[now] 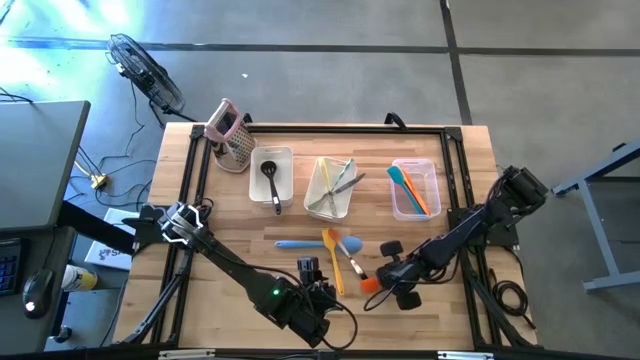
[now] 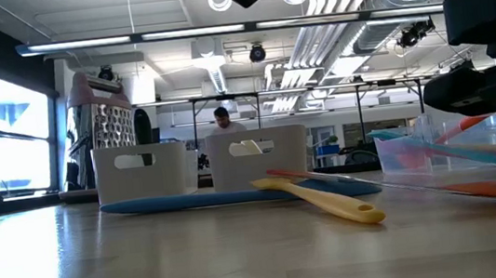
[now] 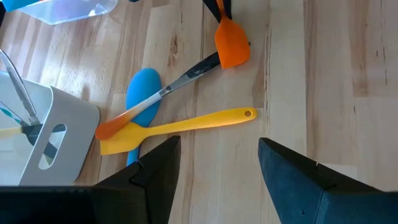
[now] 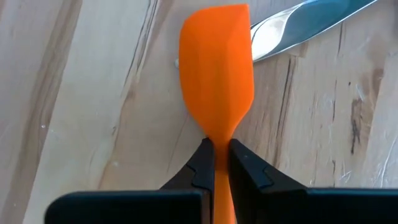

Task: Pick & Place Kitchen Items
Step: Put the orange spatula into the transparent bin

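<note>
My right gripper is shut on an orange spatula at the table's near middle. My left gripper hovers open and empty at the near edge, its fingers pointing at a loose pile. The pile holds a yellow spatula, a blue spatula and a metal-handled, orange-tipped utensil. The yellow spatula and the metal-handled utensil lie across the blue one. Three bins stand in a row behind. The left bin holds a black ladle, the middle bin metal utensils, the right bin blue and orange spatulas. My right gripper pinches the orange spatula's narrow neck, just behind the blade, between its two fingers. The fingers come from the table's right side, slanting down, and lie along the spatula. The blade points away from the fingers, low over the wood. I cannot tell whether it rests on the table.
A metal box grater with a pink handle stands at the far left corner. A black frame runs round the table's edges. Bare wood lies at the near left and the near right. A person shows far off in the room.
</note>
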